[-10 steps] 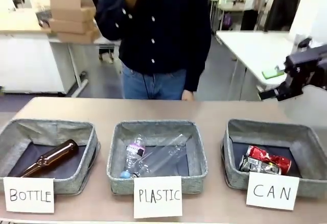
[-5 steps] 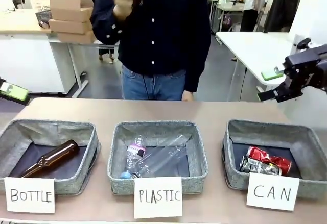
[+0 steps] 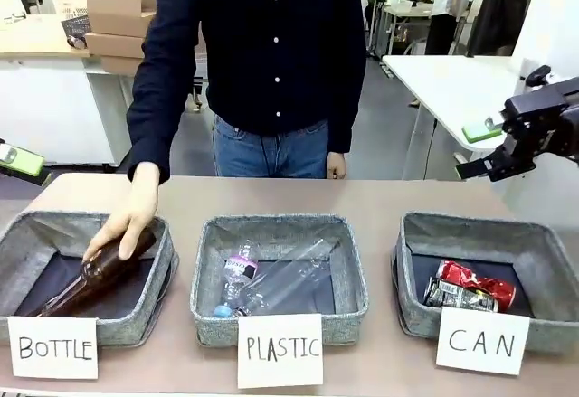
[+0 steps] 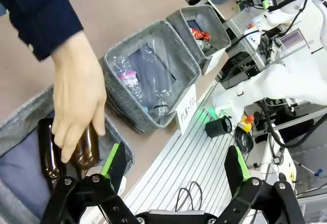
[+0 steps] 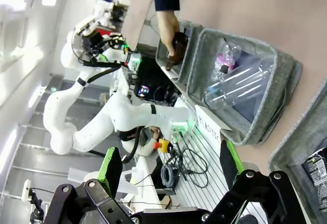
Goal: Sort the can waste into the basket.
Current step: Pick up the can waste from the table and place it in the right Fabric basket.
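Bottle and plastic baskets on brown table (image 3: pixel 380 196)

Left basket (image 3: pixel 27 234), carded BOTTLE (image 3: pixel 52 347), with brown bottle (image 3: pixel 68 290) lying tilted inside. Middle basket (image 3: pixel 353 275), carded PLASTIC (image 3: pixel 280 349), with clear bottles (image 3: pixel 271 279) lying on dark lining, one pink-labelled. Beyond, cardboard boxes (image 3: pixel 118 13) stacked on a far desk; white table (image 3: pixel 443 76) at right.

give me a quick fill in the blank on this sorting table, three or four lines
1. The crushed red can lies in the basket whose card reads ____.
2. The person's hand rests on a brown glass ____ in the left basket.
3. The clear plastic bottles lie in the ____ of the three baskets.
4. The right end effector, raised beyond the table, has its jaws ____.

Missing words: CAN; bottle; middle; open
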You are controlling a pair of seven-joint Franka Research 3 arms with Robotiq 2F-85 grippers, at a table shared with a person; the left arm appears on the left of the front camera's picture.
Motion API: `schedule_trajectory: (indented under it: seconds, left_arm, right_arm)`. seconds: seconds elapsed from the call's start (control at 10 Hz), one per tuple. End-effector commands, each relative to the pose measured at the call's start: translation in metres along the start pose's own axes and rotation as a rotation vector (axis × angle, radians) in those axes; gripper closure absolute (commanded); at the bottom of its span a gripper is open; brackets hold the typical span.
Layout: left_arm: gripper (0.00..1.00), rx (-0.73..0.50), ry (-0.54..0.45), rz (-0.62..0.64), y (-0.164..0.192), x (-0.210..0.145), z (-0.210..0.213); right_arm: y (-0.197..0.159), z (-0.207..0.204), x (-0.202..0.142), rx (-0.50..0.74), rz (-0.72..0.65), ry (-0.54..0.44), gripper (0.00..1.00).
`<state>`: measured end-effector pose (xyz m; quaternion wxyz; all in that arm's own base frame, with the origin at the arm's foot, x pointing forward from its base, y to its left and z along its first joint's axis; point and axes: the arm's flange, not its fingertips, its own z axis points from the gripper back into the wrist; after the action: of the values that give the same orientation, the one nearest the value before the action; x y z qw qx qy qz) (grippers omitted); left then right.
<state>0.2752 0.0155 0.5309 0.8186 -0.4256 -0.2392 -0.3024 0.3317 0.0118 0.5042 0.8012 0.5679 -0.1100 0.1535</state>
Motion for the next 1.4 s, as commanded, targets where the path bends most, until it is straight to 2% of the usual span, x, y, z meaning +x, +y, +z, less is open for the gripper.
schedule_trajectory:
  seconds: [0.0,1.3]
  left_arm:
    - [0.0,-0.013,-0.012,-0.019,0.0009,-0.0013,0.0027]
    - [0.0,-0.013,-0.012,-0.019,0.0009,-0.0013,0.0027]
  right_arm:
    - [0.0014,-0.0023,-0.0003,-0.003,0.001,0.003,0.0]
    - [0.0014,-0.0023,-0.0003,-0.003,0.001,0.003,0.0]
